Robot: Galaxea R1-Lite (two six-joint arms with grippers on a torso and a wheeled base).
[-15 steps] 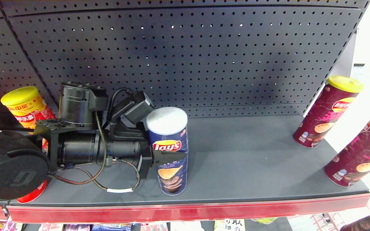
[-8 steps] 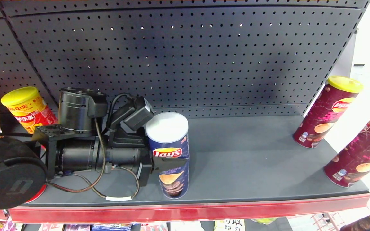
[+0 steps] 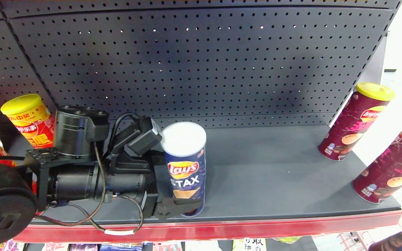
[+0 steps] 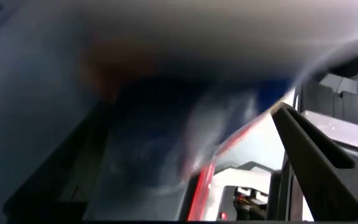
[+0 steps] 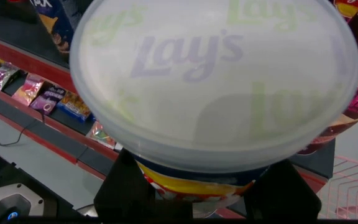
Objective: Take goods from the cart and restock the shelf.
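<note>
A blue chips can (image 3: 185, 167) with a white lid stands upright on the dark shelf (image 3: 263, 177), close to its front edge. My left gripper (image 3: 181, 188) is open around the can's lower part. Its near finger (image 3: 176, 205) lies in front of the base, apart from the label, and the far finger is hidden behind the can. In the left wrist view the blue can (image 4: 166, 143) is a close blur between the spread fingers (image 4: 312, 162). My right gripper (image 5: 197, 193) is shut on another chips can (image 5: 216, 81) with a clear lid, held off the shelf.
Two maroon cans with yellow lids (image 3: 356, 120) (image 3: 393, 164) stand at the shelf's right end. Red cans with yellow lids (image 3: 30, 116) crowd the left behind my arm. A pegboard wall (image 3: 201, 69) backs the shelf. Bare shelf floor lies between the blue can and the maroon ones.
My left arm has sunk and drawn back toward the shelf's front edge. Its near finger has come off the can's label and the jaws have opened. The blue can stays standing.
</note>
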